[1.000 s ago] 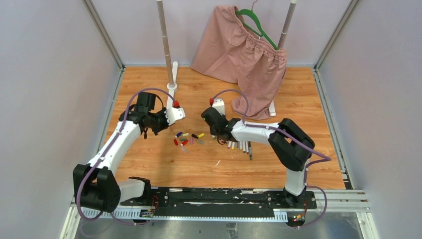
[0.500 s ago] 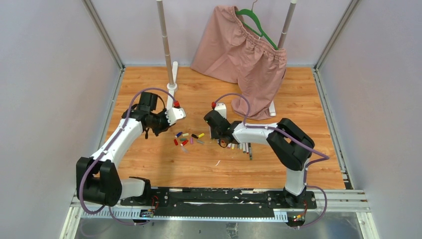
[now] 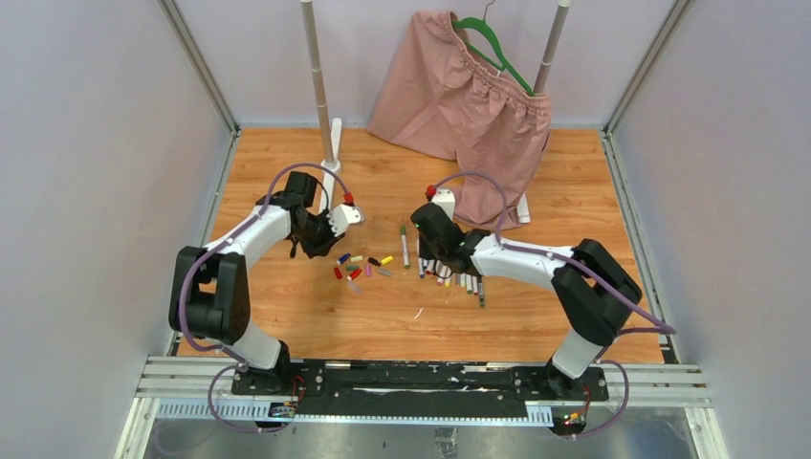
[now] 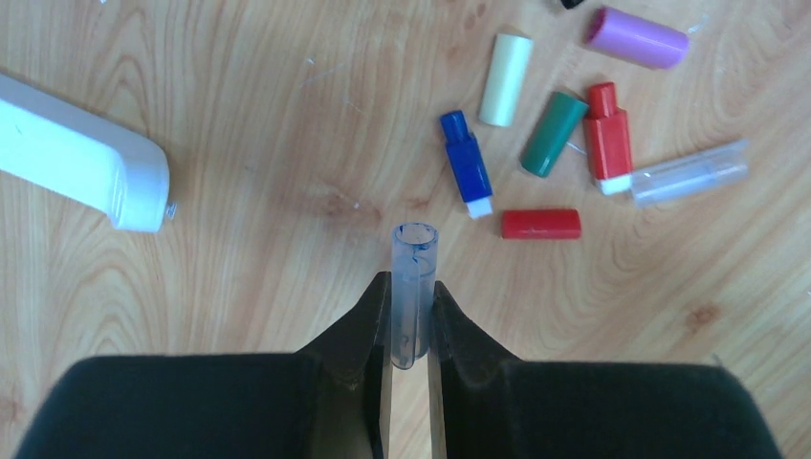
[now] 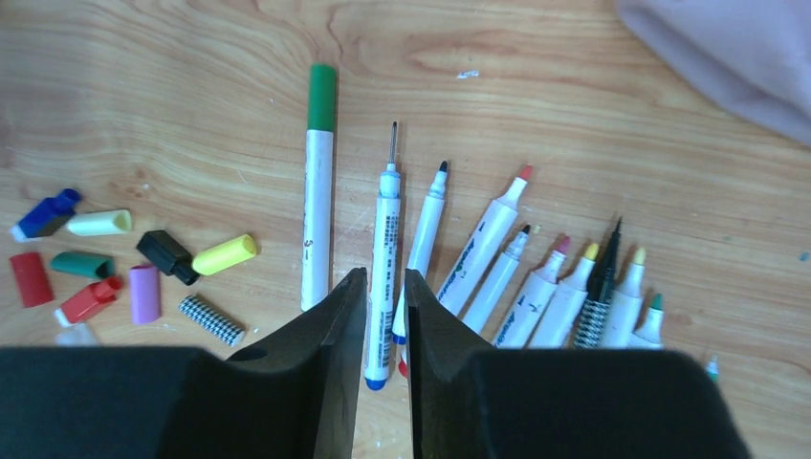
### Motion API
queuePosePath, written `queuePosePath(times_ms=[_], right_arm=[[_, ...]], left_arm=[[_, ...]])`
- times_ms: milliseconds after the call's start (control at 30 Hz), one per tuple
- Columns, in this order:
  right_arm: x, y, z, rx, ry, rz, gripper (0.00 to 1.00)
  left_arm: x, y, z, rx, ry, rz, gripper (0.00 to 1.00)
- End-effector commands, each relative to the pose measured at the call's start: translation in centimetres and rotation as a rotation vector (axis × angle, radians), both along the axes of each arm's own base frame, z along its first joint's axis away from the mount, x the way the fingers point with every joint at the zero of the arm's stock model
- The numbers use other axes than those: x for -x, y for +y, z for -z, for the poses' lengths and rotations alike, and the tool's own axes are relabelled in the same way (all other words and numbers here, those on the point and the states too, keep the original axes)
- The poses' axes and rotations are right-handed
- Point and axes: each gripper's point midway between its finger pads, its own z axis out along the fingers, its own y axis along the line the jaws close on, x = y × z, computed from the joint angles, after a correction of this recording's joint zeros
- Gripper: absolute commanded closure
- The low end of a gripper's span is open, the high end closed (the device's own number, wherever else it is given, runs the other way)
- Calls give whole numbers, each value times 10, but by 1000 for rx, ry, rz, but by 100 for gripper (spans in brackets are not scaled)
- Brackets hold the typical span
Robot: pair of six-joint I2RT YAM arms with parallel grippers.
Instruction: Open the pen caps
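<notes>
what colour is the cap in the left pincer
The small tubular plastic cap is clear, faintly bluish; best in the left wrist view.

The white tubular left arm (image 3: pixel 251 237) and right arm (image 3: pixel 521 260) have bulky black joints (each wrist carries a small red knob), one thin purple cable (image 3: pixel 298 167) along each, and black wedge-shaped fingers (image 4: pixel 356 330).

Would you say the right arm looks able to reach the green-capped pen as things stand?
Probably yes: the green-capped pen lies alone on the table just beside the right gripper, with nothing covering it.
</notes>
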Motion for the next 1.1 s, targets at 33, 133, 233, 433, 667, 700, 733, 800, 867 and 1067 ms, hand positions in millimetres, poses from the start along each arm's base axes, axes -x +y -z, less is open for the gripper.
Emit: queuePosePath(times_ms=[33,133,233,433,667,700,733,800,867,1067], right_arm=[[10,-19,-20,-39,-4,18,74],[17,-23,-26,-75,1,11,74],[24,-24,-31,-114,10,4,72],[31,-22,-33,-153,35,-10,69],[32,-17,-37,-175,41,-21,69],[32,-17,-38,-178,41,-22,69],[32,-16,-38,-180,41,-24,69],[31,-14,-39,-184,42,-27,69],[30,-12,-39,-186,44,-30,69],[22,3,-34,-177,61,-57,66]], left_arm=[[-32,-4,-1,-2,-43,-21,100],[-42,-6,3,-7,-36,-24,98],[-49,-7,7,-11,-53,-49,88],[-38,-13,25,-29,-19,-17,79],[-35,-11,34,-42,-6,-22,66],[-35,-10,35,-44,-7,-22,65],[-35,-10,35,-44,-5,-22,64],[-34,-10,36,-43,-1,-21,60],[-33,-10,36,-44,-1,-19,60],[-29,-9,23,-43,-8,-13,61]])
